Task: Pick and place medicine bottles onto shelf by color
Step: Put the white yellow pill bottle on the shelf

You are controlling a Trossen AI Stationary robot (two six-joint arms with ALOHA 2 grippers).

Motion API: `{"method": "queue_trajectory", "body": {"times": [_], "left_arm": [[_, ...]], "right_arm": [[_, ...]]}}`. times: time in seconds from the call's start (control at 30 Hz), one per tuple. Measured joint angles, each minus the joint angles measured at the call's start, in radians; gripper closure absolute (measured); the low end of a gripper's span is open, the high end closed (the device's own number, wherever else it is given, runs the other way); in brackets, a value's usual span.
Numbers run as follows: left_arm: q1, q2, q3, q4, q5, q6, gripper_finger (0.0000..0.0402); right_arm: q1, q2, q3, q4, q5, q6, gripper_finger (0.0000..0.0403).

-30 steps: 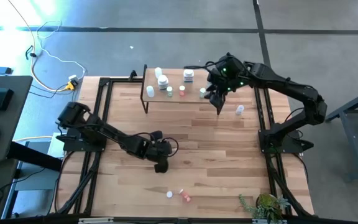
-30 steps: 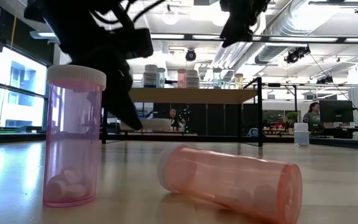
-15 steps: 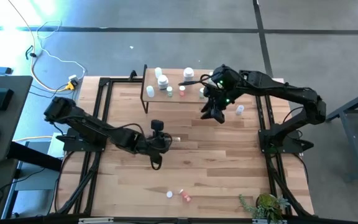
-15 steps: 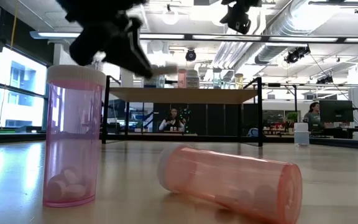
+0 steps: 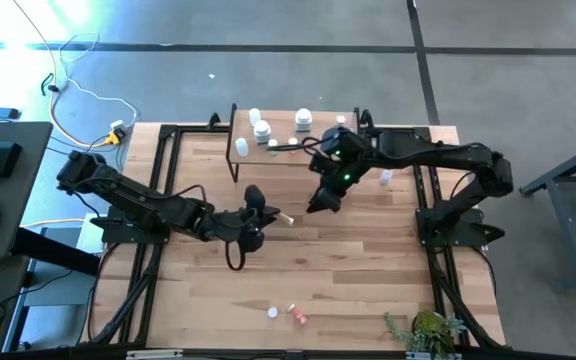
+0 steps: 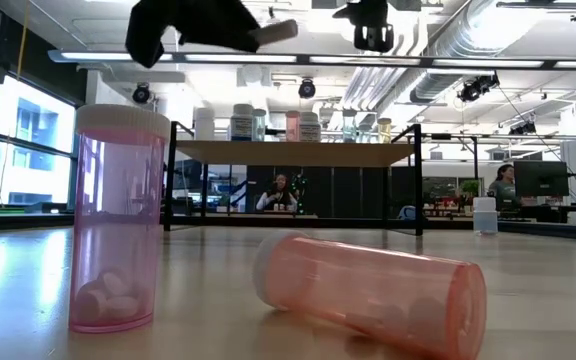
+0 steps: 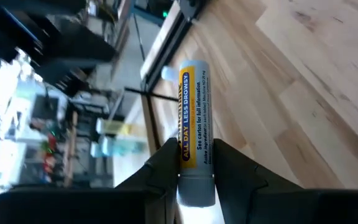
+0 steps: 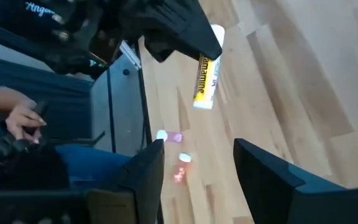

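- Holding a yellow-labelled white tube (image 7: 194,134) with my left gripper (image 5: 258,213), jaws clamped on its lower end, lifted above mid-table.
- Shelf (image 5: 293,150) at the far edge carries several bottles.
- My right gripper (image 5: 324,198) hangs just beside the tube, fingers (image 8: 145,171) spread, gripping nothing.
- Pink bottles (image 6: 118,220) sit at the near edge.

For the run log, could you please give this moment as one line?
left gripper: shut on tube, lifted mid-table | right gripper: open, empty, near tube | shelf: holds bottles
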Motion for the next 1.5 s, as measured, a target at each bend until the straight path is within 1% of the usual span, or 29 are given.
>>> {"method": "queue_trajectory", "body": {"times": [0.23,0.33,0.43,0.5,0.73,0.9,1.1,1.27,1.37,1.5], "left_arm": [[-0.032,0.005,0.0,0.048,0.065,0.172,0.0328],[-0.043,0.013,0.0,0.056,0.069,0.22,0.0328],[-0.05,0.016,0.0,0.063,0.066,0.249,0.0328],[-0.05,0.017,0.0,0.071,0.066,0.261,0.0328],[-0.05,0.017,0.0,0.127,0.064,0.28,0.0328],[-0.049,0.017,0.0,0.129,0.06,0.287,0.0328],[-0.049,0.017,0.0,0.137,0.02,0.348,0.0328],[-0.049,0.017,0.0,0.184,0.017,0.358,0.0328],[-0.049,0.017,0.0,0.183,0.016,0.369,0.0328],[-0.049,0.017,0.0,0.182,0.016,0.377,0.0328]], "right_arm": [[0.029,0.064,0.0,0.069,-0.022,0.091,0.0219],[0.036,0.087,0.0,0.081,-0.027,0.138,0.0219],[0.037,0.11,0.0,0.093,-0.069,0.166,0.0219],[0.037,0.125,0.0,0.118,-0.098,0.186,0.0219],[0.061,0.16,0.0,0.21,-0.122,0.235,0.0219],[0.076,0.178,0.0,0.23,-0.129,0.273,0.0219],[0.082,0.182,0.0,0.229,-0.132,0.299,0.0219],[0.081,0.182,0.0,0.242,-0.13,0.318,0.022],[0.081,0.182,0.0,0.264,-0.129,0.33,0.023],[0.081,0.182,0.0,0.271,-0.131,0.346,0.0258]]}}
